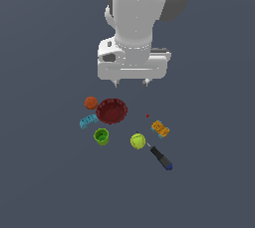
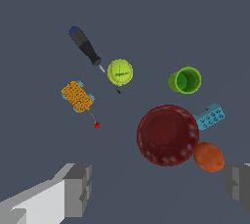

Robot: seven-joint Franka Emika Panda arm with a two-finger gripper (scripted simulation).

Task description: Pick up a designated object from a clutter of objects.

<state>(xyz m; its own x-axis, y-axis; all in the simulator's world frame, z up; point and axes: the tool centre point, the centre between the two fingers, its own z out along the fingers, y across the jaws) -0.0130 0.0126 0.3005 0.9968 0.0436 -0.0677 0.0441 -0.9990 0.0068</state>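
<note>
Hovering above clutter | gripper [image 1: 132, 82] spread wide, empty | risk: fingers descending on dark red bowl [image 1: 111, 111] could knock the touching orange ball [image 1: 90, 102] or cyan block [image 1: 88, 121]

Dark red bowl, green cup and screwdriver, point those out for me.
dark red bowl [image 1: 111, 111], exterior view, inside floor of the bowl.
green cup [image 2: 185, 80], wrist view, its open mouth.
screwdriver [image 2: 85, 47], wrist view, black part of the handle.

The dark red bowl [image 2: 167, 135] is looking glossy with a ridged rim; the yellow-green ball [image 2: 119, 72] is appearing fuzzy, perhaps felt; the counter [image 2: 195, 17] is showing smooth, matt grey.
</note>
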